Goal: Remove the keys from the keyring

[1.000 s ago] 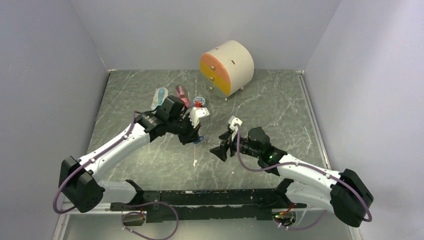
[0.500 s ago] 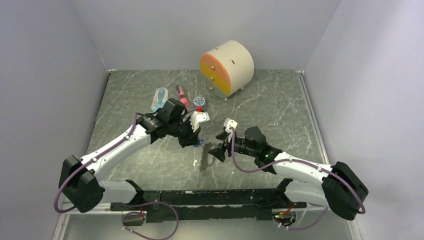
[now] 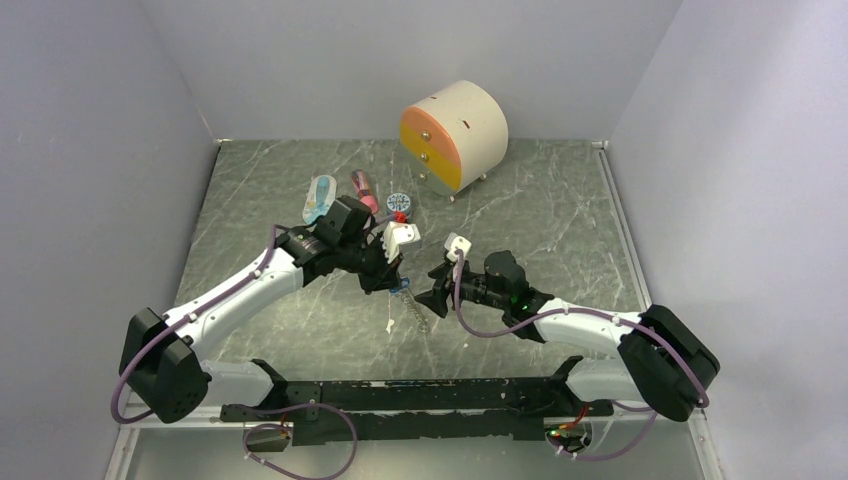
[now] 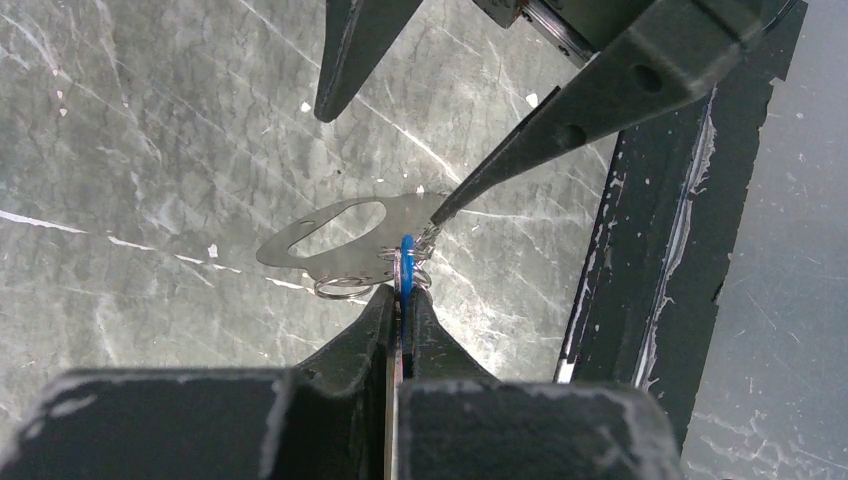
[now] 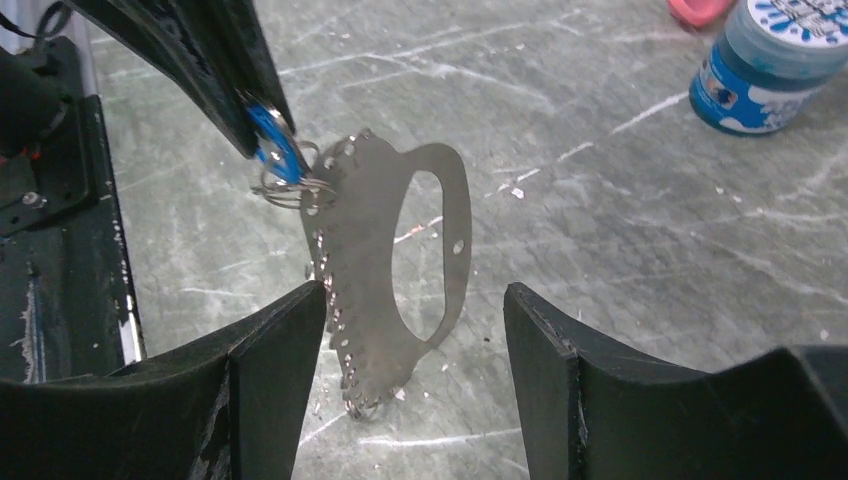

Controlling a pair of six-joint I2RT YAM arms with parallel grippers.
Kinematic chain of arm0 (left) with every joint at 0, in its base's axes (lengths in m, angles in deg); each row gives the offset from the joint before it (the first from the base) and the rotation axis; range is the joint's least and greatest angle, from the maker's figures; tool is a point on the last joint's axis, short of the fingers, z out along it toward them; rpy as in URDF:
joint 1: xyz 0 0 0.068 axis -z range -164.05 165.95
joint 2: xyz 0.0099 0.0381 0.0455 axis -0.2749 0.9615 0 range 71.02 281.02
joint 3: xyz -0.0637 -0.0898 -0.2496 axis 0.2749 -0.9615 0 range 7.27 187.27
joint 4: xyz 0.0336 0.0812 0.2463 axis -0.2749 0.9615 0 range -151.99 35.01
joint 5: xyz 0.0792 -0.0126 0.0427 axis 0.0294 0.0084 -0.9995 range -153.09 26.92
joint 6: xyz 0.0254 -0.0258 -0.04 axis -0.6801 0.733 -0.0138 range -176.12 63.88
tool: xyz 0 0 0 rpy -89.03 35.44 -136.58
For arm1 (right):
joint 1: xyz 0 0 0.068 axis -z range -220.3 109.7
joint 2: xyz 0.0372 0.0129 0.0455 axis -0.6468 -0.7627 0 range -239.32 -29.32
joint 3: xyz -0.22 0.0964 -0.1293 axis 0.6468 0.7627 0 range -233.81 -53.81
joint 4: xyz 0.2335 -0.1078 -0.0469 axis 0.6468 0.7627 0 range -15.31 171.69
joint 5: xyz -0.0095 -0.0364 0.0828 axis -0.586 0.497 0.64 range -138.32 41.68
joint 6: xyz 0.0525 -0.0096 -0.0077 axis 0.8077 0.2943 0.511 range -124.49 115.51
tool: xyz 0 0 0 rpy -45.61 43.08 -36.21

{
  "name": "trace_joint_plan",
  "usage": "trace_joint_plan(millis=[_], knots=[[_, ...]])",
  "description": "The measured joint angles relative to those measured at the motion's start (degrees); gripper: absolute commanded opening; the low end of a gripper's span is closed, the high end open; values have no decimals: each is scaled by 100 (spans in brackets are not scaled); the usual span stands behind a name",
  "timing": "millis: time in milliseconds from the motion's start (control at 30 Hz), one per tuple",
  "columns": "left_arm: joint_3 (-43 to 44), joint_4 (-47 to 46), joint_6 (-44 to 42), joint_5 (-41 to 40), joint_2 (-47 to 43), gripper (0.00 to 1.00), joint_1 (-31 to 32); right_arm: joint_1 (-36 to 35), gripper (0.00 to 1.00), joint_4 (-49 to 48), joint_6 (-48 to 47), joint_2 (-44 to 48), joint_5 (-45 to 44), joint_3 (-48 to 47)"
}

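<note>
The left gripper (image 4: 400, 298) is pinched shut on the blue key (image 4: 406, 262). From that key the keyring (image 5: 365, 330), a flat silvery piece with an oval cutout, hangs between the wide-spread, empty fingers of the right gripper (image 5: 412, 295). A hard pull could slip the tag free or jam the wire rings (image 4: 345, 288). Visible: one blue key, no green one, one keyring, at least two rings, one blue tin (image 5: 765, 60).

The keyring (image 5: 355, 260) hung before the right end effector (image 5: 415, 300), whose fingers were spread: one sat just at the holed edge, with open room across to the other. The left end effector (image 4: 398, 290), clamped on the blue key (image 5: 268, 140), blocked the top. The blue tin (image 5: 760, 70) stood well apart behind, and the tabletop (image 3: 570, 230) to the right was bare.
</note>
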Motion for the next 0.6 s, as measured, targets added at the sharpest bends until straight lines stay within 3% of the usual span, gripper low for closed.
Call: trace_joint_plan(millis=[600], knots=[[-2, 15, -111, 151, 11, 2, 0, 229, 59, -675, -136, -258, 1412, -94]])
